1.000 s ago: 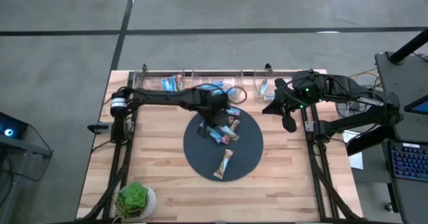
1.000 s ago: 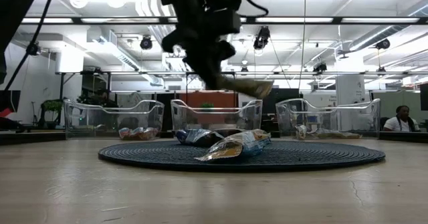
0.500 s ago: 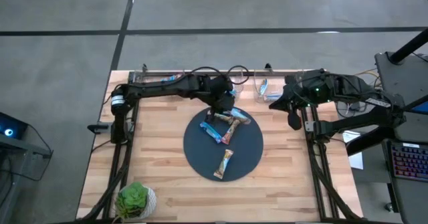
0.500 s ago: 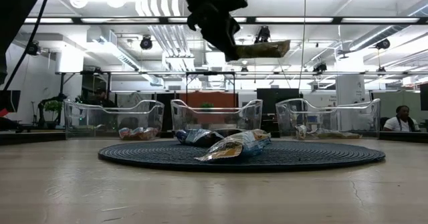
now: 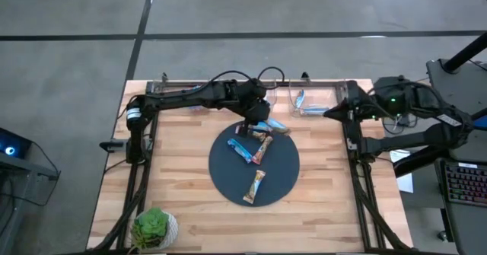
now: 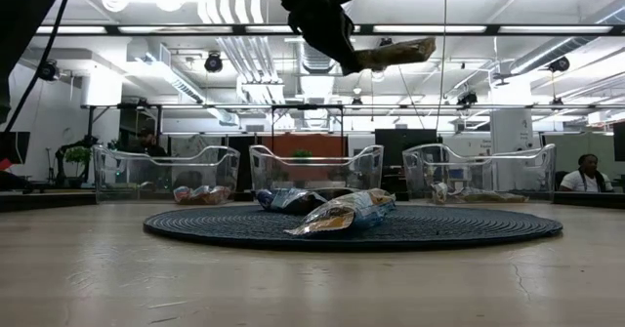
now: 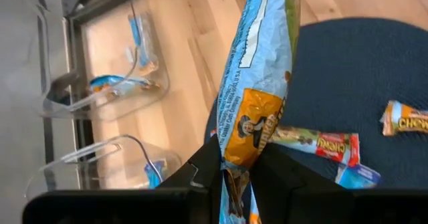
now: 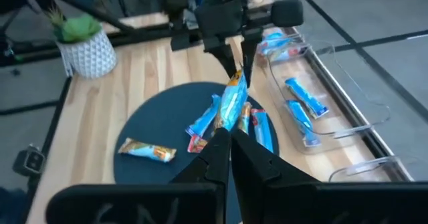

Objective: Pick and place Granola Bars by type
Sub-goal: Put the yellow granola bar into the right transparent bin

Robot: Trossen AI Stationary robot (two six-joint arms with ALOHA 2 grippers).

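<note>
Light comes from overhead: long ceiling fixtures [image 6: 210, 29] run across the room in bright strips, and one near the upper corner blows out to plain white. From table height the wooden tabletop [image 6: 312, 278] picks up a soft sheen, while its nearest stretch is out of focus. Against that bright ceiling the left arm [image 6: 317, 10] is a near-black silhouette with no surface detail. From above, the table is evenly and gently lit, shadows faint and short under the arms. The left wrist camera sees a held wrapper [image 7: 257, 90] so close it looks slightly soft, with mild glare on its shiny surface. The right wrist view is softest, its own fingers [image 8: 227, 157] blurred dark shapes.
</note>
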